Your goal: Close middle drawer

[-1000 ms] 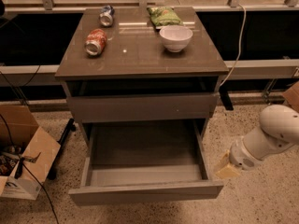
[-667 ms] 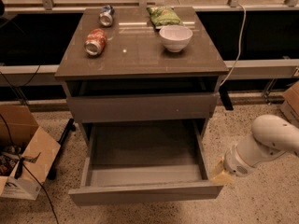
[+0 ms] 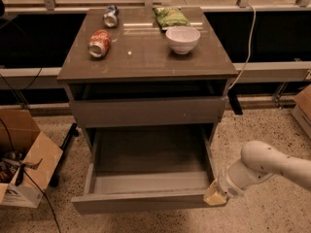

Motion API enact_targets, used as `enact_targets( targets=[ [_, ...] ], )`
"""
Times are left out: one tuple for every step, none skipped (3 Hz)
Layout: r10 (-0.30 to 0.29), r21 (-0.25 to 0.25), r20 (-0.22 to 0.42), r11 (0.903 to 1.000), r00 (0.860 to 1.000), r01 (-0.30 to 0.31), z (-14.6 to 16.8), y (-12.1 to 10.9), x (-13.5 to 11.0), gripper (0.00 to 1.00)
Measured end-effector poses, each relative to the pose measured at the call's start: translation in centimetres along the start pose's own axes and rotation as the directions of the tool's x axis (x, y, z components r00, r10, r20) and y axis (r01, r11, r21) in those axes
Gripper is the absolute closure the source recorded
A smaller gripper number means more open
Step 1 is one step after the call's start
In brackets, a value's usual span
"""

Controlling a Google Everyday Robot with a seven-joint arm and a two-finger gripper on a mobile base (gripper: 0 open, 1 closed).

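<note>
The middle drawer (image 3: 146, 202) is pulled far out of the grey-brown cabinet (image 3: 146, 67). Its plain flat front panel faces the camera and its bare grey tray (image 3: 150, 161) holds nothing. My gripper (image 3: 214, 196), with a pale yellowish tip, comes in from the right on a white arm (image 3: 272, 165). It sits low, right at the front right corner of the drawer's panel, touching or nearly touching it. The taller drawer front with a pale speck (image 3: 148, 111) sits above, pushed in.
On the cabinet top are a white bowl (image 3: 182, 39), a red can (image 3: 99, 43) on its side, a second can (image 3: 111, 16) and a green bag (image 3: 170, 16). An open cardboard box (image 3: 24, 164) with cables stands at the left on the speckled floor. Another box (image 3: 303, 108) is at the right edge.
The arm has moved left and a little down, bringing the gripper from beside the drawer to its front right corner. The drawer has not visibly moved.
</note>
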State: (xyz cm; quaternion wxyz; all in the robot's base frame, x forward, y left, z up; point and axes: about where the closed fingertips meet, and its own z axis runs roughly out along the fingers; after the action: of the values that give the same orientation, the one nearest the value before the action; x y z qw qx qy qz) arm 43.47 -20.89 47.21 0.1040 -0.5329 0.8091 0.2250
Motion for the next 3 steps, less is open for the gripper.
enact_targets(
  targets=[
    [0.044, -0.024, 0.017, 0.9988, 0.999, -0.043, 6.24, -1.14, -1.0, 1.0],
    [0.044, -0.024, 0.017, 0.9988, 0.999, -0.043, 6.24, -1.12, -0.99, 1.0],
    [0.056, -0.012, 0.028, 0.9984, 0.998, -0.055, 6.6, -1.17, -1.25, 1.0]
  ],
)
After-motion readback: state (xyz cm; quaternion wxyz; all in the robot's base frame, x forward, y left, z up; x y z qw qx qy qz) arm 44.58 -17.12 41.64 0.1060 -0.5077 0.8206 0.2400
